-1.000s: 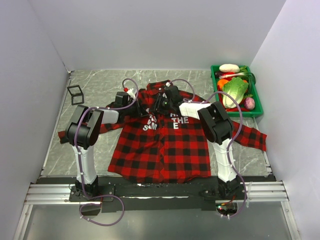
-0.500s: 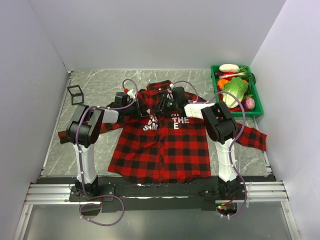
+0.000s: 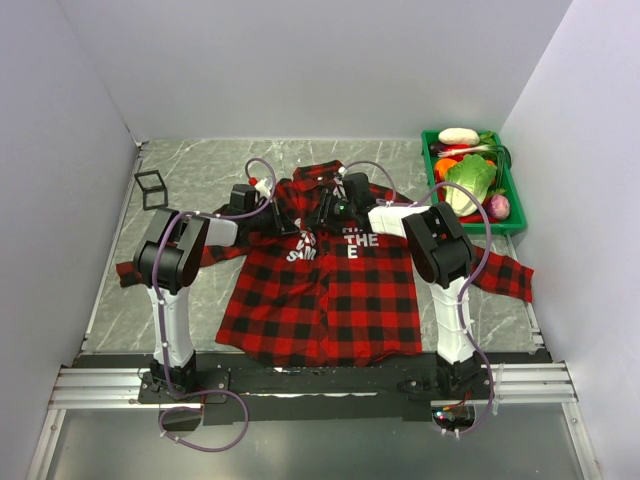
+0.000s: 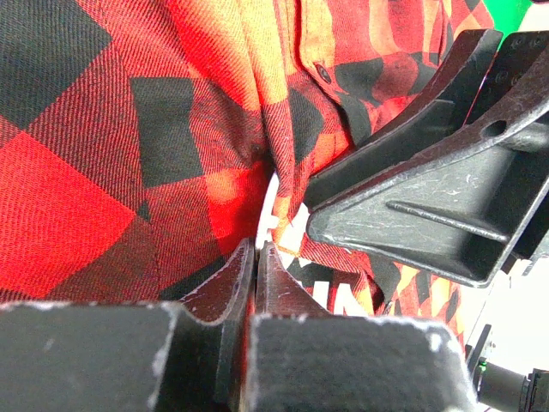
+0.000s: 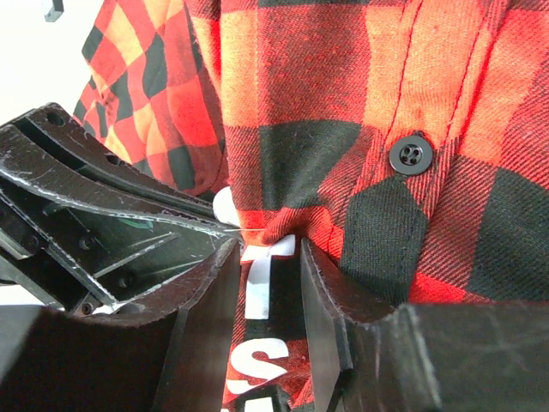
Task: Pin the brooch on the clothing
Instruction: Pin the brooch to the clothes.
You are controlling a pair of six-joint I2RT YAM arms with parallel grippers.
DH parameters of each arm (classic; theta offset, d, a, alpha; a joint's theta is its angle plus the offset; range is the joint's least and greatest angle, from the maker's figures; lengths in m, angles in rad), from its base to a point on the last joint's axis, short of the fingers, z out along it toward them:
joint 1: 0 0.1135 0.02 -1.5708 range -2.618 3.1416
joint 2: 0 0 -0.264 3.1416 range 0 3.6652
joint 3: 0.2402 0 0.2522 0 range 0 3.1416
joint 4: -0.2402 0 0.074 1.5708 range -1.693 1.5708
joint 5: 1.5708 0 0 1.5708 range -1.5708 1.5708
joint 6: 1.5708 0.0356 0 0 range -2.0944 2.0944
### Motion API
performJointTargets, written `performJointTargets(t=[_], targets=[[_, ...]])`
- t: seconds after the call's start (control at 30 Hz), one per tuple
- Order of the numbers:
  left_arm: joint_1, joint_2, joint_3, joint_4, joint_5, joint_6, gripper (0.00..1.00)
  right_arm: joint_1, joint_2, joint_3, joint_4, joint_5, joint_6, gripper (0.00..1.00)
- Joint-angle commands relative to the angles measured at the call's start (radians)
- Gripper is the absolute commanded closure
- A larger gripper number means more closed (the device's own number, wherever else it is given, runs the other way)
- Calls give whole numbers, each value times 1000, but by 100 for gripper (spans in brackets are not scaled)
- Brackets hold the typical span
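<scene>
Your left gripper (image 4: 256, 249) is closed, with its fingertips together against a raised fold of the shirt (image 3: 330, 290). You cannot tell from the left wrist view whether any cloth is caught between them.

Your right gripper (image 5: 270, 247) stands partly open, tips down on the shirt's chest. The cloth with its white lettering fills the gap between the fingers, and nothing is clamped. The two grippers meet tip to tip over the same pucker, just beside a black button (image 5: 411, 155) on the placket.

The shirt lies spread at the middle of the worktop (image 3: 200, 160), collar toward the far edge, hem toward the near edge and sleeves out to either side.

The brooch cannot be identified with certainty. A small pale rounded patch (image 5: 225, 206) shows at the left gripper's tip, and it may be either the brooch or printed lettering.

A green tray (image 3: 482, 229) of vegetables sits in the far right corner. A black wire cube (image 3: 151, 188) sits near the far left corner.
</scene>
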Motion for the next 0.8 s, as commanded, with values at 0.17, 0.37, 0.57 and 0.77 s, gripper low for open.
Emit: performJointTargets(t=[0.17,0.37,0.57,0.77], targets=[[-8,5,-16,-33,-7,16,99,7,0,65,-57,65,-48,59],[-19,-15,-14,-56,-36,36,99,33,19,106,-99,97,-59,58],[-24,-18,-13,-53,-32,33,99,47,32,128,-125,120,-67,57],[-24,-18,-14,-49,-29,30,99,50,34,116,-125,126,-70,57]])
